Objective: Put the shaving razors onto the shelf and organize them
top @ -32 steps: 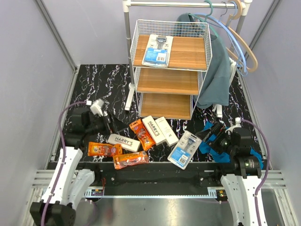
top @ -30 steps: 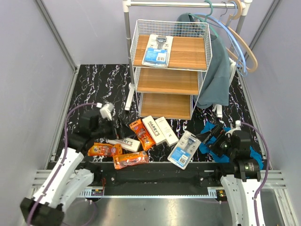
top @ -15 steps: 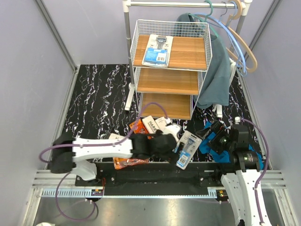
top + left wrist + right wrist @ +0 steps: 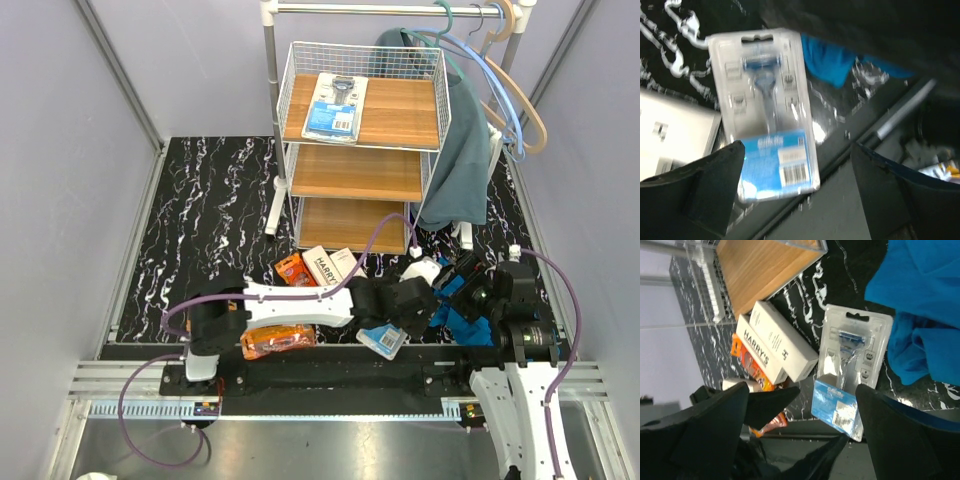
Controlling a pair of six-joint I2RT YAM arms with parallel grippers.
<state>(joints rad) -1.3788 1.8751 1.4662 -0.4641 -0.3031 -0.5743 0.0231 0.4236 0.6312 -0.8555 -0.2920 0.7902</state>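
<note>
A blue-and-white blister card (image 4: 384, 339) with a dark razor lies at the table's front edge. In the left wrist view the card (image 4: 767, 110) lies flat under my left gripper (image 4: 797, 146), which is open and empty. In the top view my left gripper (image 4: 397, 318) reaches across, just above it. My right gripper (image 4: 459, 278) is open and empty, right of the card (image 4: 850, 375). Two white HARRY'S boxes (image 4: 330, 266) and orange bags (image 4: 290, 268) (image 4: 275, 340) lie in front of the shelf (image 4: 360, 150). Another blister card (image 4: 335, 105) lies on its top board.
A blue cloth (image 4: 452, 300) lies under my right gripper and shows in the right wrist view (image 4: 920, 315). A white clothes rail with hangers (image 4: 505, 75) and a grey-green garment (image 4: 460, 140) stands behind and right of the shelf. The left arm covers the table's front middle.
My left arm has swung from the left side across the front to the right, over the blister card. The card has not moved. My right gripper has hardly moved.
</note>
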